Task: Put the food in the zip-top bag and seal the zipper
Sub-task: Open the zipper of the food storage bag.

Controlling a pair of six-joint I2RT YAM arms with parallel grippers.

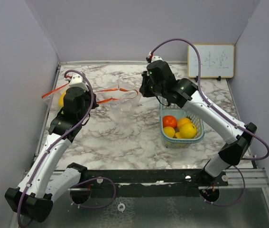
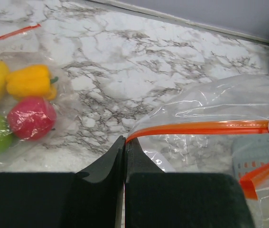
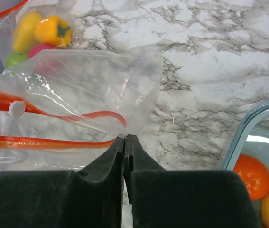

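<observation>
While left gripper (image 2: 125,145) and right gripper (image 3: 125,140) clamp shut on the bag (image 2: 210,102) | we spot pink fruit (image 2: 31,118), 9 o'clock, wrist-only | basket (image 1: 201,134) partly hidden overhead

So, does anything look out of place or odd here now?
Nothing is spilled or damaged. One oddity: both the left gripper and right gripper are shut on the empty zip-top bag, while fruits sit in the basket. A second bag, already filled, lies at the table's left edge.
</observation>
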